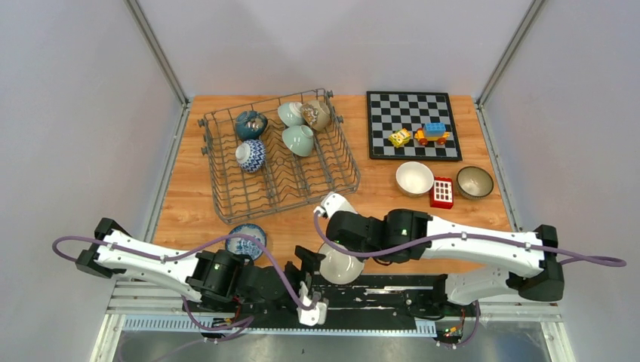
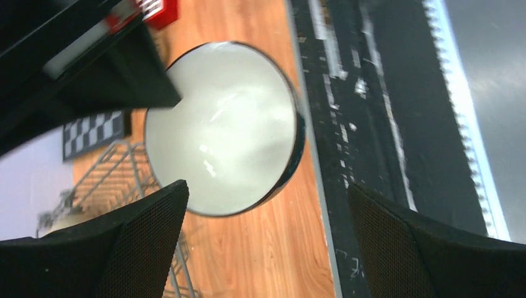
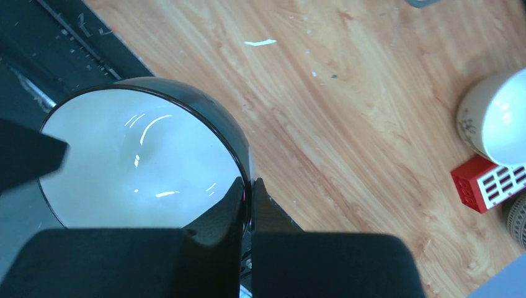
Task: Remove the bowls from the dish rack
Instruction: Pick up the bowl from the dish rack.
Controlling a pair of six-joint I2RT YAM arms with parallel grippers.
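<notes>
Wooden tabletop, near edge: right gripper clamps a white-lined bowl by its rim. Left gripper stands open beside it.

8 bowls in all, 1 dish rack, 1 chessboard, 3 small toy blocks

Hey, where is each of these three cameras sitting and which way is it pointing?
Top: fixed above and behind the arms, looking down on table, rack and chessboard; both arms show.
Left wrist: on the left arm, facing the bowl; the open left hand frames the bottom.
Right wrist: on the right arm, looking down; the right hand pinches the bowl's rim.
Shared: both wrist views show the bowl and the red block.
</notes>
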